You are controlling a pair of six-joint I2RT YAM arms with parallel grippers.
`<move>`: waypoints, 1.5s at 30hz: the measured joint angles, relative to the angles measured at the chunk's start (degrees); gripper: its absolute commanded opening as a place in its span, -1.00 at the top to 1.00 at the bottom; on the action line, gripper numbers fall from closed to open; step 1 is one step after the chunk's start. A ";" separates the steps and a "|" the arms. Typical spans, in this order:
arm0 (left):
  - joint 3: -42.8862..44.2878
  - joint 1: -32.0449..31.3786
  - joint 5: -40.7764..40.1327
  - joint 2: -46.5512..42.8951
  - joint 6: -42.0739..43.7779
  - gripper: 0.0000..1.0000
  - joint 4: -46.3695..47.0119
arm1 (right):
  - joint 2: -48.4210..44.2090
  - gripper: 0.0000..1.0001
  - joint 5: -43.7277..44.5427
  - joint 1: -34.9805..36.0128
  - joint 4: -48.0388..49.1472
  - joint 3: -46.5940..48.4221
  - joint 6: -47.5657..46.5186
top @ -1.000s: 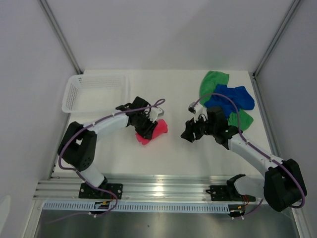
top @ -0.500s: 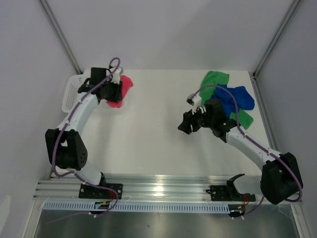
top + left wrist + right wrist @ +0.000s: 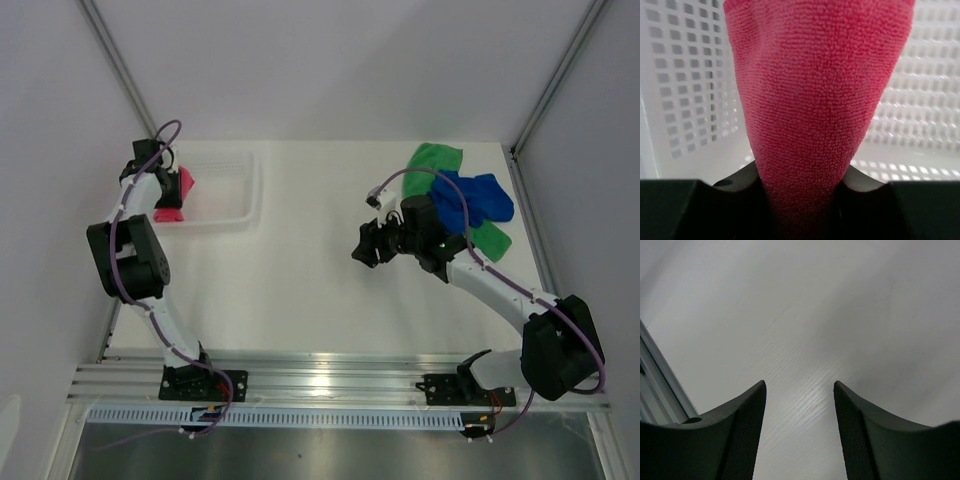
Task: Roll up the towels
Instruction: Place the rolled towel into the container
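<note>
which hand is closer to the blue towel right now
Right. The right hand hovers open a short way left of the blue towel; the left hand is far off over the white basket, gripping the pink towel.

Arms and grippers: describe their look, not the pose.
The left arm and right arm match: white link shells, black joints and bases, a purple cable looping along each. The left gripper and right gripper are black, with two curved fingers.

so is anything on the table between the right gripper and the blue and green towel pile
Nothing visible. The open right gripper points away over the white table; the royal blue fabric towel, on the bright green fabric towel, lies behind it.
</note>
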 measured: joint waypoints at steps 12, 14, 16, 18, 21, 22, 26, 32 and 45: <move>12.96 2.54 -3.50 11.96 2.34 0.33 -1.64 | 2.38 -0.19 2.71 0.63 -0.59 1.68 1.44; 13.66 2.60 -3.69 13.40 2.75 0.32 -2.01 | 2.47 -0.19 2.93 0.72 -0.72 1.70 1.46; 13.99 2.64 -3.72 14.97 2.82 0.28 -2.91 | 2.54 -0.19 3.10 0.79 -0.85 1.77 1.46; 13.99 2.67 -3.78 16.41 2.84 0.25 -3.82 | 2.64 -0.19 3.15 0.79 -0.85 1.84 1.46; 13.99 2.69 -4.15 17.86 2.93 0.21 -4.83 | 3.19 -0.19 3.17 0.79 -1.03 2.25 1.46; 14.01 2.71 -4.48 18.05 3.10 0.22 -4.85 | 3.39 -0.19 3.17 0.79 -1.05 2.43 1.46; 15.50 2.78 -7.32 18.29 3.89 0.26 -5.01 | 3.52 -0.19 3.17 0.79 -1.22 2.49 1.46; 13.03 3.26 -12.22 18.01 5.79 0.31 -0.55 | 3.52 -0.19 3.30 0.79 -1.27 2.49 1.46; 7.82 3.56 -18.69 15.65 9.79 0.32 8.02 | 3.52 -0.19 3.30 0.81 -1.27 2.47 1.53</move>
